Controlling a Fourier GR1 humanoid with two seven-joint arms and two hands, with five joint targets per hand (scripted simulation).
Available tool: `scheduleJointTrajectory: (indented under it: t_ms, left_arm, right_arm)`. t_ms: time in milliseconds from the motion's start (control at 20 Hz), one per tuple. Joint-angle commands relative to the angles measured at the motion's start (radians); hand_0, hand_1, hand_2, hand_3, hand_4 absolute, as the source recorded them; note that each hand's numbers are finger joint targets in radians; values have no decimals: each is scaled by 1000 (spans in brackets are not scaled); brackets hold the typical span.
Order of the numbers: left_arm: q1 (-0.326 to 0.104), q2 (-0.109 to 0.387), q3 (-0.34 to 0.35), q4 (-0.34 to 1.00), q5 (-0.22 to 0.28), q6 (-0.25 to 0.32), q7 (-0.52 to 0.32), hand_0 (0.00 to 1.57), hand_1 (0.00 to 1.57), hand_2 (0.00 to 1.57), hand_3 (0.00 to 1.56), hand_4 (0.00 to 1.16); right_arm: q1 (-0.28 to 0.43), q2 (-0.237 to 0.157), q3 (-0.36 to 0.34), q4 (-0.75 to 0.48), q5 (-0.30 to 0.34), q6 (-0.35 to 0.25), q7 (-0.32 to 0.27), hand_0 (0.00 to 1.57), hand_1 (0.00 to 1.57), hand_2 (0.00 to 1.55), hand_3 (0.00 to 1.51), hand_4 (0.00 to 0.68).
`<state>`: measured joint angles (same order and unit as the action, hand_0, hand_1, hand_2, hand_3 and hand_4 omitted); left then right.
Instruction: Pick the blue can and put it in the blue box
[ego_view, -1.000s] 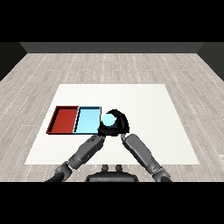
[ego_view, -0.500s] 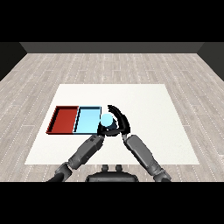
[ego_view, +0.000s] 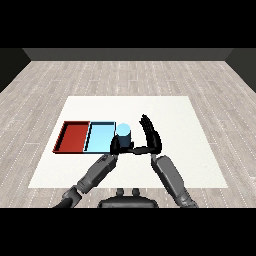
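- Grey wood-plank flooring (ego_view: 128, 75) runs back to a dark wall, and a flat white surface (ego_view: 170, 115) sits in the middle of it.
- Two shallow rectangular trays lie side by side, touching, near the left part of the surface: a red tray (ego_view: 74, 136) on the outside and a light blue tray (ego_view: 100, 137) on the inside.
- A small light blue cylindrical can (ego_view: 123, 134) is held upright in the left hand at the right edge of the light blue tray; whether its base is inside the rim or just beside it cannot be told.
- The black left hand (ego_view: 117, 146) holds the can from its near side.
- The black right hand (ego_view: 151, 136) is just to the right of the can, fingers (ego_view: 147, 125) straight and spread, pointing away across the surface, holding nothing.
- A visible gap separates the right hand's fingers from the can.
- Both grey forearms come in from the lower corners and stay apart, the left one ending just below the can.
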<state>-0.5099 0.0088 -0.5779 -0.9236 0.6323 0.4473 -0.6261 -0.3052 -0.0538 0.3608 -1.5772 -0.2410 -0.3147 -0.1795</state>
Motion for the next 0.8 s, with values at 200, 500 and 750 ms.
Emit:
scheduleJointTrajectory:
  t_ms: [200,500,750]
  left_arm:
    - [-73,68,70,67,-69,22,24,1571,1571,1571,1534,1151]
    - [-117,279,149,39,-79,17,199,1571,1571,1571,1525,1151]
    - [-168,271,123,214,-173,89,265,1571,1571,1571,1504,1115]
  right_arm:
    - [150,-52,-195,-146,-154,60,-56,0,0,0,0,0]
    - [189,-67,-269,-98,-233,145,-87,0,0,0,0,0]
    - [208,-17,-236,-41,-183,126,-146,0,0,0,0,0]
